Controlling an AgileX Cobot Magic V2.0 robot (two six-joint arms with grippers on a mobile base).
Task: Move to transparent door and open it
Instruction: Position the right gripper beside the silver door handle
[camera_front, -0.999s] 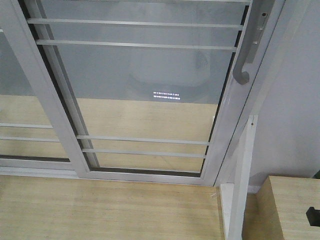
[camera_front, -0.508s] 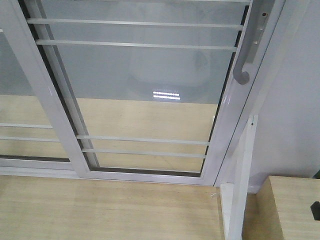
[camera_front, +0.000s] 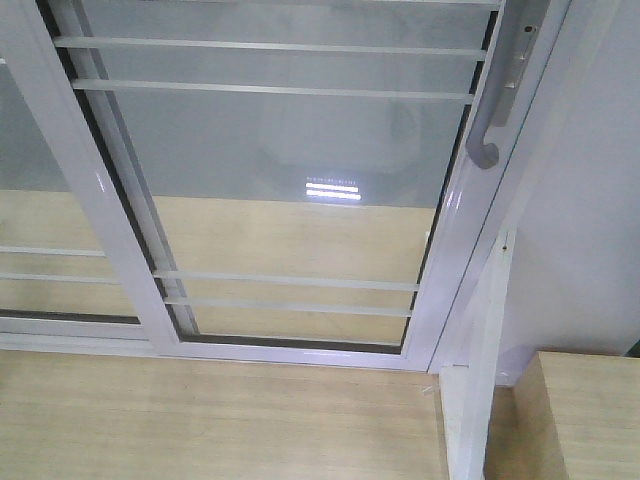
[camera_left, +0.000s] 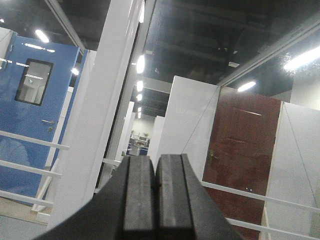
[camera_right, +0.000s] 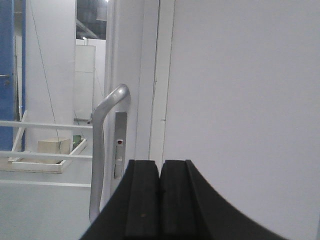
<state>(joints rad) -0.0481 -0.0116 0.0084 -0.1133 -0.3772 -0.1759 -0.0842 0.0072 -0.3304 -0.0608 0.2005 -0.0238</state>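
The transparent door (camera_front: 290, 150) fills the front view: clear glass, thin white bars, glossy white frame. Its curved grey pull handle (camera_front: 487, 140) is on the right stile at the upper right. In the right wrist view the handle (camera_right: 100, 150) stands upright, left of and beyond my right gripper (camera_right: 160, 172), which is shut and empty and apart from it. My left gripper (camera_left: 156, 172) is shut and empty, pointing up at barred glass and a white frame post (camera_left: 95, 125). Neither gripper shows in the front view.
A second barred glass panel without a handle (camera_front: 40, 200) overlaps on the left. A white wall (camera_front: 590, 200) and a white post (camera_front: 480, 380) stand right of the door. A wooden box (camera_front: 580, 420) sits at the bottom right on the wooden floor (camera_front: 200, 420).
A black part at the right edge of the front view has slid out of the frame. The light reflection in the glass has brightened slightly. The door has not moved.
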